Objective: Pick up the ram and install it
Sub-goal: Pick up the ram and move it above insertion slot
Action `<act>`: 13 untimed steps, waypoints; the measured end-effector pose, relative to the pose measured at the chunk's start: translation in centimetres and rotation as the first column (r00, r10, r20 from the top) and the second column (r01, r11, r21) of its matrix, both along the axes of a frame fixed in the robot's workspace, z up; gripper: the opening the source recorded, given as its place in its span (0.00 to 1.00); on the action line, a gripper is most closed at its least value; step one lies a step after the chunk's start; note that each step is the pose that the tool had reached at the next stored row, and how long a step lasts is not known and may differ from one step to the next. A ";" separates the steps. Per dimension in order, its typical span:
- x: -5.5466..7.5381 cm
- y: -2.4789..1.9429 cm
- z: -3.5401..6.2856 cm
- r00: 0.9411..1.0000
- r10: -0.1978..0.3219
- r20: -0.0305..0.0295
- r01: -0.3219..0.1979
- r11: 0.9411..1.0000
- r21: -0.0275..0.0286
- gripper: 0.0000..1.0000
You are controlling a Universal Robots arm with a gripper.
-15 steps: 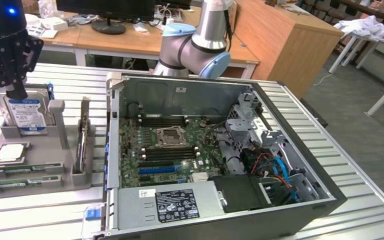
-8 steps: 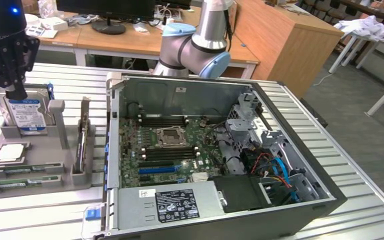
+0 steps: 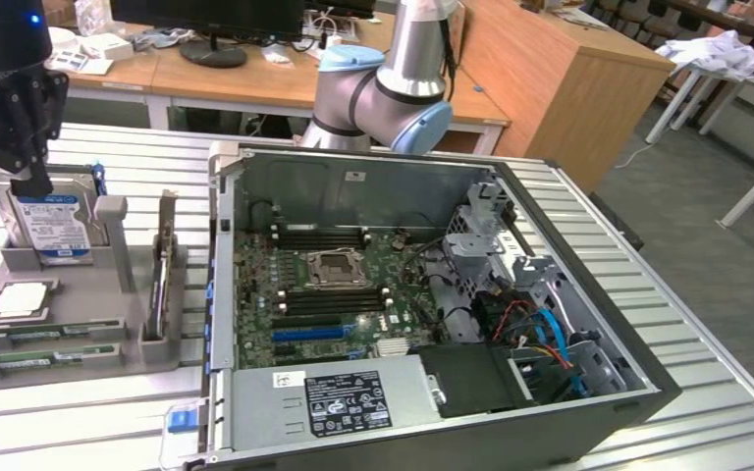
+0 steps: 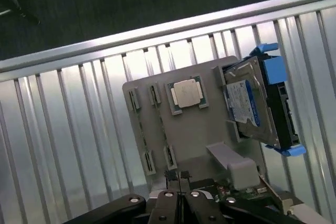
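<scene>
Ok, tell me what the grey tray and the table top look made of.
Grey tray: probably plastic, with a matt finish. It is an even dull grey with moulded clips and no glare.
Table top: metal, likely aluminium, with a bright satin finish. Its ribbed slats catch sharp streaks of light.

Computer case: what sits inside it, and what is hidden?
A green motherboard with a CPU socket, black memory slots, a labelled power supply and blue cables. The power supply covers whatever lies beneath it.
</scene>
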State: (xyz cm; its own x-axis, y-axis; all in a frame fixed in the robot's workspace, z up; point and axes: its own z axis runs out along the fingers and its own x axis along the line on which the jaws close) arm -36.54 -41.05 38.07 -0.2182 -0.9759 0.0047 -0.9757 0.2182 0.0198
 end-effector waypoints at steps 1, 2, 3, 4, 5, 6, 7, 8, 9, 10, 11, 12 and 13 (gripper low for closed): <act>0.0 0.00 0.00 1.000 0.018 0.000 -0.018 1.000 -0.001 0.11; 0.0 0.00 -0.01 0.999 0.037 0.000 -0.037 0.999 -0.001 0.11; 0.0 0.00 -0.01 0.998 0.056 0.000 -0.056 0.998 -0.002 0.11; 0.0 0.00 -0.02 0.997 0.073 0.000 -0.073 0.997 -0.002 0.11; 0.0 0.00 -0.02 0.996 0.091 0.000 -0.091 0.996 -0.003 0.11; 0.0 0.00 -0.03 0.994 0.109 0.000 -0.109 0.994 -0.004 0.11; 0.0 0.00 -0.04 0.993 0.122 0.000 -0.122 0.992 -0.004 0.11; 0.0 0.00 -0.03 0.992 0.126 0.000 -0.126 0.992 -0.004 0.11; 0.0 0.00 -0.03 0.992 0.126 0.000 -0.126 0.992 -0.004 0.11; 0.0 0.00 -0.03 0.992 0.126 0.000 -0.126 0.992 -0.004 0.11; 0.0 0.00 -0.03 0.992 0.126 0.000 -0.126 0.992 -0.004 0.11; 0.0 0.00 -0.03 0.992 0.126 0.000 -0.126 0.992 -0.004 0.11; 0.0 0.00 -0.03 0.992 0.126 0.000 -0.126 0.992 -0.004 0.11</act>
State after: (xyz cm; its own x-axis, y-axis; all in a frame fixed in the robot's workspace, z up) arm -36.55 -41.04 38.03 -0.0937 -0.9956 0.0087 -0.9954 0.0938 0.0193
